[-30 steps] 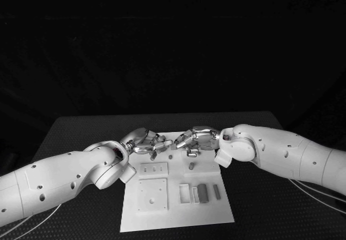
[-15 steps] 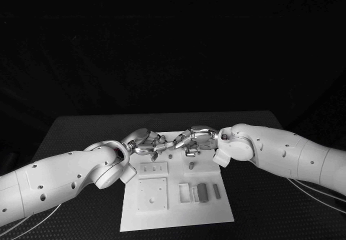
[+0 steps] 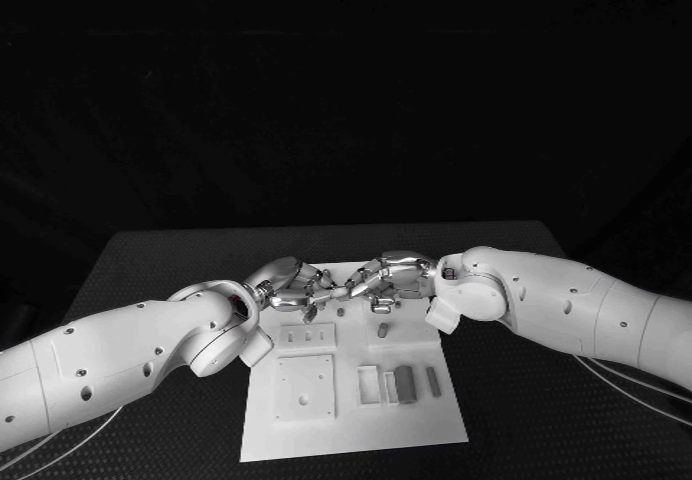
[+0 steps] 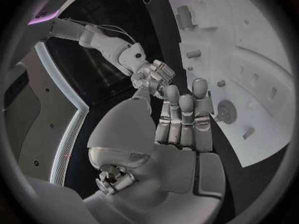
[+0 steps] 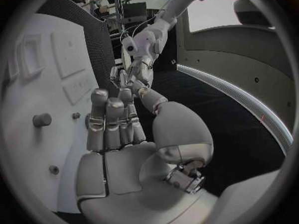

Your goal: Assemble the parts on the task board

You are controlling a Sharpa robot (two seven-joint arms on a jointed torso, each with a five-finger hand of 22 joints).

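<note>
Still at the approach step, with left hand (image 3: pixel 293 286) and right hand (image 3: pixel 392 281) fingertip to fingertip over the task board (image 3: pixel 353 425)'s far end, fingers extended, gripping nothing, parts (image 3: pixel 405 382) nearer the robot; next, probably reaching back and pinching one.

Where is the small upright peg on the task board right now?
In the head view the peg stands on the task board toward its far end, just nearer than the right hand and beyond the row of small upright blocks.
</note>
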